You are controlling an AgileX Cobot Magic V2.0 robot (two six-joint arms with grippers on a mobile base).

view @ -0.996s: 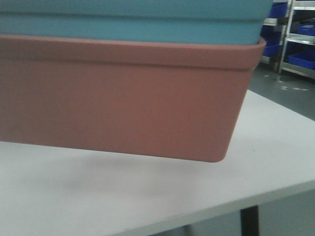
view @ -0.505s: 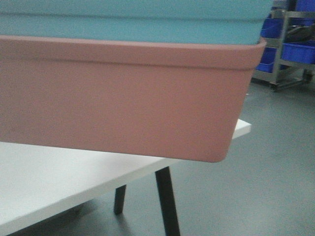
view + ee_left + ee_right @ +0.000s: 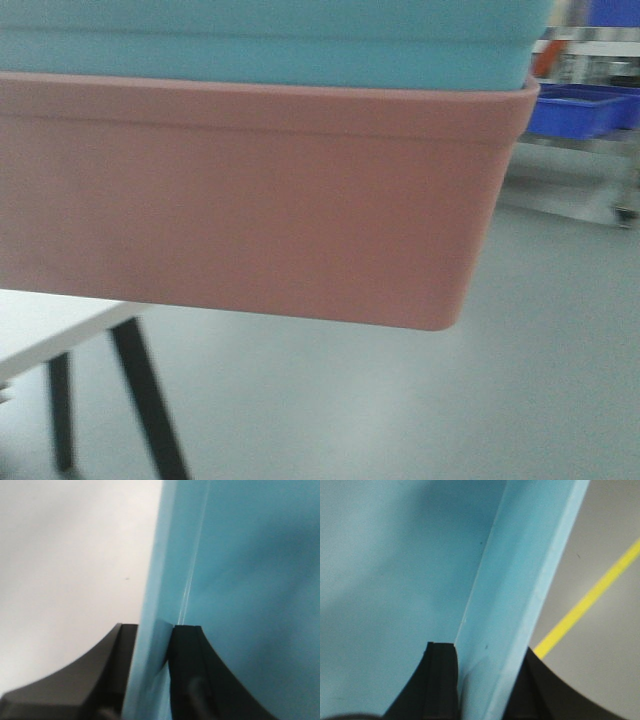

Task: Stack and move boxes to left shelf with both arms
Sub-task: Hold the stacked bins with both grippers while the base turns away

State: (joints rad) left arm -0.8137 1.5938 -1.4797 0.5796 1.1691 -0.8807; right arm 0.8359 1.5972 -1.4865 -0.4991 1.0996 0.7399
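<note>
Fingers [image 3: 120, 675] of the left gripper [image 3: 152, 647] are closed on the side wall of the light blue box [image 3: 240, 580], one black finger outside and one inside, with pale table top [image 3: 65, 555] beyond the wall. In the right wrist view, the fingers [image 3: 440, 680] of the right gripper [image 3: 487, 677] pinch the opposite wall of the same box in the same manner; beyond that wall lies grey floor [image 3: 615, 645] crossed by a yellow line [image 3: 585, 605]. In the front view, the blue box sits nested in the pink box [image 3: 250, 200], and the stack hangs in the air with open floor beneath its right part. The stack occupies the same place in this view as one second ago, while the table [image 3: 40, 320], which then filled the lower frame, has shrunk to a corner at lower left above its dark legs [image 3: 150, 410]; the dark blue bins [image 3: 580, 110] have also shifted. Judgement: stacking is complete and the base is swinging away from the table with the load, so transport is under way and placement remains. The left shelf is not visible in any view. The stack is cut off at the top and left edges, the front view is blurred, and neither wrist view shows the pink box, so how it is held cannot be told.
</note>
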